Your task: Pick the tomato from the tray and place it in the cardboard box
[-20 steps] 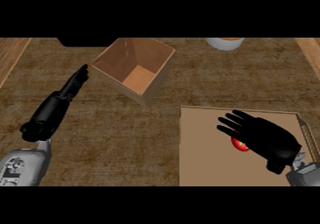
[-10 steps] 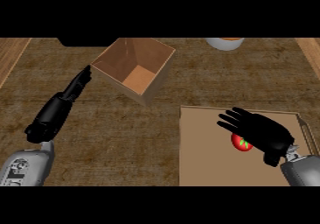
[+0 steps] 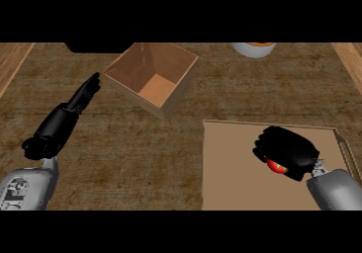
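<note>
A red tomato (image 3: pixel 276 167) with a green top lies on the brown tray (image 3: pixel 235 173) at the lower right, mostly hidden under my right hand (image 3: pixel 288 148). That hand sits on top of the tomato with its fingers curled down around it. The open cardboard box (image 3: pixel 153 76) stands tilted at the upper middle, its inside bare. My left hand (image 3: pixel 83 96) stretches out flat with straight fingers just left of the box, holding nothing.
A white cup-like container (image 3: pixel 254 49) with an orange inside stands at the back edge, right of the box. A dark object (image 3: pixel 93 47) sits at the back left. Lighter wooden strips run along the counter's left and right sides.
My right hand has gone from spread open above the tomato to curled down over it. The left arm has shifted slightly.
</note>
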Robot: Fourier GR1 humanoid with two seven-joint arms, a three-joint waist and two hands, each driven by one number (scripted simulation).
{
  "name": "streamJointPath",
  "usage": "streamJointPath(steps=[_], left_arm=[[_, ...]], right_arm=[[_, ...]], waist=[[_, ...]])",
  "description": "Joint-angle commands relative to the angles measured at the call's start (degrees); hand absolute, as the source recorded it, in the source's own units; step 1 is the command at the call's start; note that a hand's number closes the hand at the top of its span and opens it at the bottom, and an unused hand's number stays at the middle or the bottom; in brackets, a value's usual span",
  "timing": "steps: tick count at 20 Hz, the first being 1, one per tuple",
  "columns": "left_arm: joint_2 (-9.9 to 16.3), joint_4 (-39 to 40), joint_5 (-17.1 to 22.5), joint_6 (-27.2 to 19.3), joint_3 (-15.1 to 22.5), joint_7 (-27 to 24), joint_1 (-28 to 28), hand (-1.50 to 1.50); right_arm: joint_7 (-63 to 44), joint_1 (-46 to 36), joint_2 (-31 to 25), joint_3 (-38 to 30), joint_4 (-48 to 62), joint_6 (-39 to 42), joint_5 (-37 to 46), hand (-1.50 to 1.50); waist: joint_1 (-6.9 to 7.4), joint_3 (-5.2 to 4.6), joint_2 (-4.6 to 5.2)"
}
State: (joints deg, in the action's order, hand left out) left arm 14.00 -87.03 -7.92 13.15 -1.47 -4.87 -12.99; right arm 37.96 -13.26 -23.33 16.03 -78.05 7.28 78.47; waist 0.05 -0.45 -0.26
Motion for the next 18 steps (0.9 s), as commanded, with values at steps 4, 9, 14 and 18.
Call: streamJointPath(steps=[4, 9, 14, 18], left_arm=[[-0.96, -0.82, 0.12, 0.52, 0.95, 1.71, -1.94, 0.0], [-1.45, -0.84, 0.02, 2.02, 2.97, 0.68, -3.34, 0.0], [-2.77, 0.05, -0.73, 2.51, 5.2, 0.18, -4.54, 0.0], [-3.23, 0.65, -1.24, 2.46, 5.89, 0.83, -5.67, 0.0]], right_arm=[[-17.55, -3.47, 22.41, 9.62, 0.29, 7.69, 4.57, 1.5], [-27.03, -7.05, 22.96, 12.29, 0.19, 9.33, -2.66, 1.5], [-38.49, -15.56, 23.21, 16.03, -1.46, 4.93, -8.93, 1.5], [-48.81, -24.11, 23.29, 20.31, -1.06, 1.8, -11.71, 1.5]], waist=[[2.96, 0.38, 0.64], [8.03, 0.64, 1.86], [10.29, 0.59, 1.67], [10.52, 0.42, 1.24]])
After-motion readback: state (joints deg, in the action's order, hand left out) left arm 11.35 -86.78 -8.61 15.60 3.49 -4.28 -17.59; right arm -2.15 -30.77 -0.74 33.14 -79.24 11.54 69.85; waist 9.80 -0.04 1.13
